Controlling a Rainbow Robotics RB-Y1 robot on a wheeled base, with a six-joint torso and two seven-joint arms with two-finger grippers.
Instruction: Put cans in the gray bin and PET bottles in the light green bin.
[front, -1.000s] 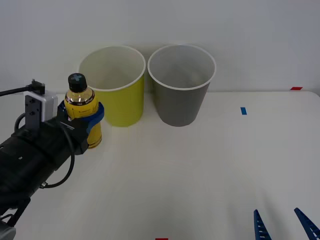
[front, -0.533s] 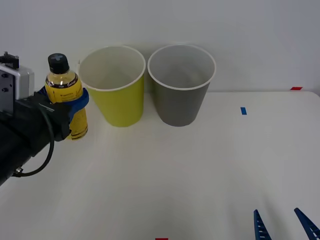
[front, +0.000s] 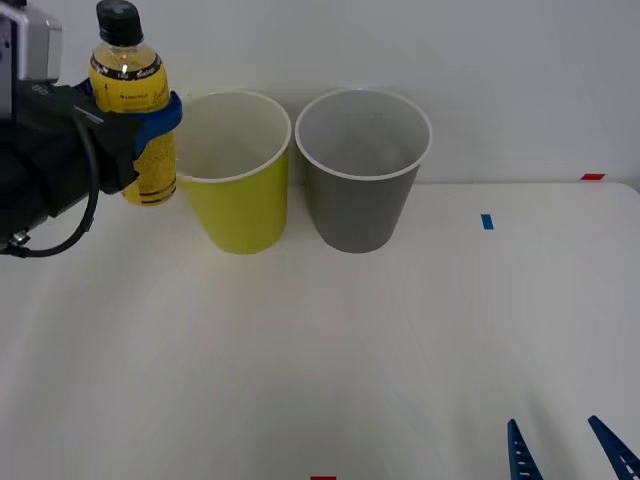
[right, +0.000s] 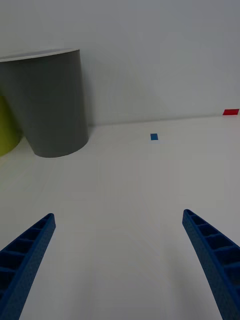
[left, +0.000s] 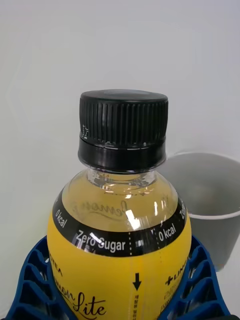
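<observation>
Left pincer (front: 150, 125) pinches the yellow PET bottle (front: 133, 105) upright, clear of the table (front: 330, 340), just left of the light green bin (front: 238, 190). Carry step: next, shift right over its rim and let go. Right pincer (front: 570, 450) waits spread, near right.

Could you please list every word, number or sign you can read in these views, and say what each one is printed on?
"Zero Sugar": black band on the yellow bottle, held by the left gripper.
"0 kcal": same band, both sides.
"Lite": script on the yellow label.
"TEA" and "LIN": cut-off fragments at the label's edges.
A black downward arrow: label; the print beside it is too small to read.
Bins, table: no text.
</observation>
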